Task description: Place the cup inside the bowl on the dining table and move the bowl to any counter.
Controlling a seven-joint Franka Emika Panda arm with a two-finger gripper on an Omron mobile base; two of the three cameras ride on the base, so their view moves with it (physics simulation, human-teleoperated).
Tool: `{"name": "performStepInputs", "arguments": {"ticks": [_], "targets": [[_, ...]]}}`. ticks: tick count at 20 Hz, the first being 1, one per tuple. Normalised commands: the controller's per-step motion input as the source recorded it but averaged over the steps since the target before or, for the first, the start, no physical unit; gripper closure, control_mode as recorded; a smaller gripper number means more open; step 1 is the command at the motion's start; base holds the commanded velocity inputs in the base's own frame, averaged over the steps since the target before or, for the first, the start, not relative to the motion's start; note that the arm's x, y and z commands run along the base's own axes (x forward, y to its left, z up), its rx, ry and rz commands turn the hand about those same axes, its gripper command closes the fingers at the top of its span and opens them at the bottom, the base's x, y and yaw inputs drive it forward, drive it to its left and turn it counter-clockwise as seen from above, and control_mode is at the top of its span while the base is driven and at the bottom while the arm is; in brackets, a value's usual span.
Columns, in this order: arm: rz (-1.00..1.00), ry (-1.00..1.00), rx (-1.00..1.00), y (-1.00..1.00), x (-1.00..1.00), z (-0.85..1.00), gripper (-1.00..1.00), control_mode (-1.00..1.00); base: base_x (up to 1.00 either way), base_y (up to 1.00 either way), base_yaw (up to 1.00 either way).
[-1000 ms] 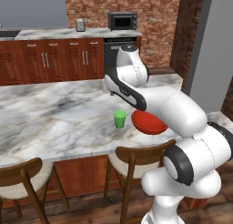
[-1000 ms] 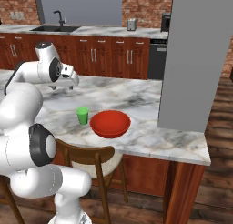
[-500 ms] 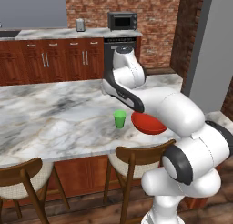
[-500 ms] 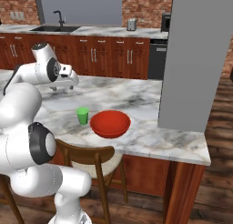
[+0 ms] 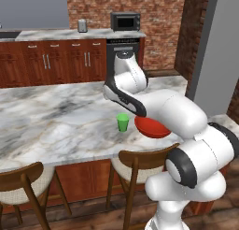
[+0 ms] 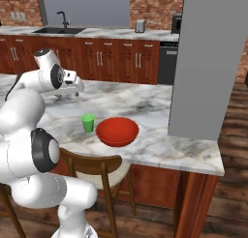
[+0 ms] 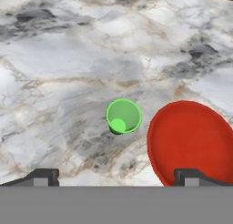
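Microwave (image 5: 125,21), toaster (image 5: 82,25) on back worktop; sink faucet (image 6: 61,18); stools (image 5: 135,164)

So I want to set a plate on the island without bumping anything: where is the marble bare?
The dining table is bare across its long stretch left of the cup, and past the bowl toward the grey pillar. It is crowded only where cup and bowl stand close together, apart, near the stool-side edge.
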Motion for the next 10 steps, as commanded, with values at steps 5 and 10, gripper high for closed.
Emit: {"name": "performStepInputs", "arguments": {"ticks": [5, 10], "targets": [[-0.02, 0.0, 0.0, 0.0, 0.07, -0.24, -1.0, -1.0, 0.0, 0.0, 0.0], [-0.1, 0.0, 0.0, 0.07, 0.06, -0.19, -1.0, -1.0, 0.0, 0.0, 0.0]]}}
